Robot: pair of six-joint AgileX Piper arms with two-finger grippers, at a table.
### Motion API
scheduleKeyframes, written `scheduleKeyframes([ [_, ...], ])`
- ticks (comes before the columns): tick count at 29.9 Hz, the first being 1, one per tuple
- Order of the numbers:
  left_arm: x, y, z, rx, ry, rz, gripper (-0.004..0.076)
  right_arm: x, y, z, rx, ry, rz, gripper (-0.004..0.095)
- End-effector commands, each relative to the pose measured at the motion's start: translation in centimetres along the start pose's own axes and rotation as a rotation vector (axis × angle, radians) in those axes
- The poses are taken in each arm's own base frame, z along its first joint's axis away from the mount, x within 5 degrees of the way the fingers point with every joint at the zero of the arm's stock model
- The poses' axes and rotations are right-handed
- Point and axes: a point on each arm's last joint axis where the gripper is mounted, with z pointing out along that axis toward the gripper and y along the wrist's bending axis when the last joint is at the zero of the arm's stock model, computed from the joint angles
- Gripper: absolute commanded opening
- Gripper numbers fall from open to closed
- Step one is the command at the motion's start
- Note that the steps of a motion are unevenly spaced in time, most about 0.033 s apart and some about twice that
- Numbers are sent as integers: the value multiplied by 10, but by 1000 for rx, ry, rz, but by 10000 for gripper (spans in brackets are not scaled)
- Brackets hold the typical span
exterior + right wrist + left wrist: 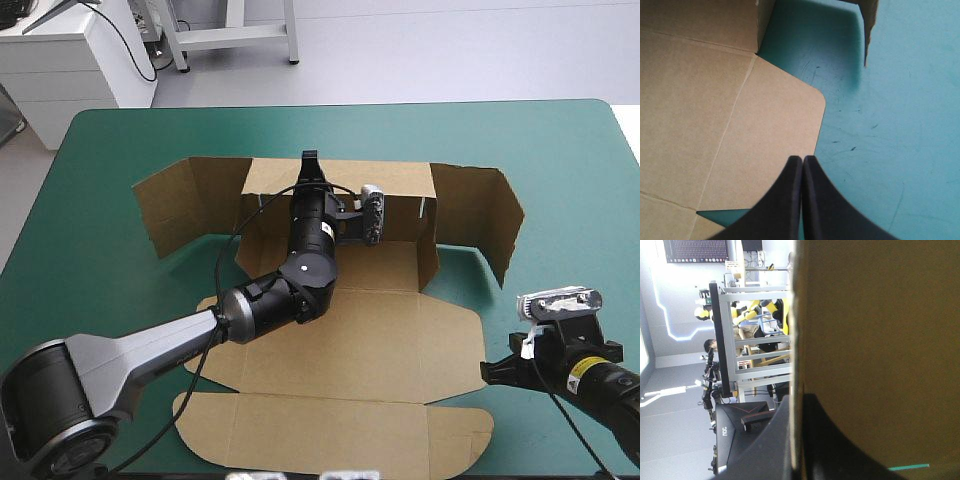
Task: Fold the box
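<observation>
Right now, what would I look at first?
The big brown box in the middle of the teal-green table, its far wall standing up. The left pincer pinches that wall's top edge; the right pincer, shut, points at the near right flap.

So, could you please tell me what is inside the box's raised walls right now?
The left gripper reaches in over the bare floor of the box, jaws shut on the back wall. The floor under the left arm is covered and cannot be seen.
</observation>
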Motion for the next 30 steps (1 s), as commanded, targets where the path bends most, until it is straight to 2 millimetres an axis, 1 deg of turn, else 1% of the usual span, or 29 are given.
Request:
scheduleKeyframes([
  [1,11,23,-16,-108,28,-30,-8,-20,2,-13,-19,-133,22,-19],
  [4,14,16,-15,-94,41,-12,-8,-33,1,-22,-1,-180,45,-19],
  [7,14,12,-15,-88,34,1,-8,-51,0,-27,48,-205,27,-19],
  [10,14,12,-15,-87,32,1,-8,-77,1,-27,91,-219,8,-19],
  [13,14,12,-15,-88,34,1,-8,-110,7,-24,108,-237,-42,-19],
  [15,14,12,-15,-88,34,1,-8,-135,10,-18,133,-254,-76,-19],
  [19,14,12,-15,-88,34,1,-8,-182,11,1,201,-260,-125,-20],
  [21,14,12,-15,-88,34,1,-8,-201,6,13,209,-252,-126,-20],
  [23,14,12,-15,-88,34,1,-8,-219,-3,23,203,-243,-99,-20],
  [25,14,12,-15,-88,34,1,-8,-234,-17,37,167,-225,-61,-20],
  [27,13,12,-15,-87,31,1,-8,-245,-31,53,111,-208,-25,-20],
  [30,13,12,-15,-85,25,1,-8,-255,-49,72,-12,-193,46,-20],
])
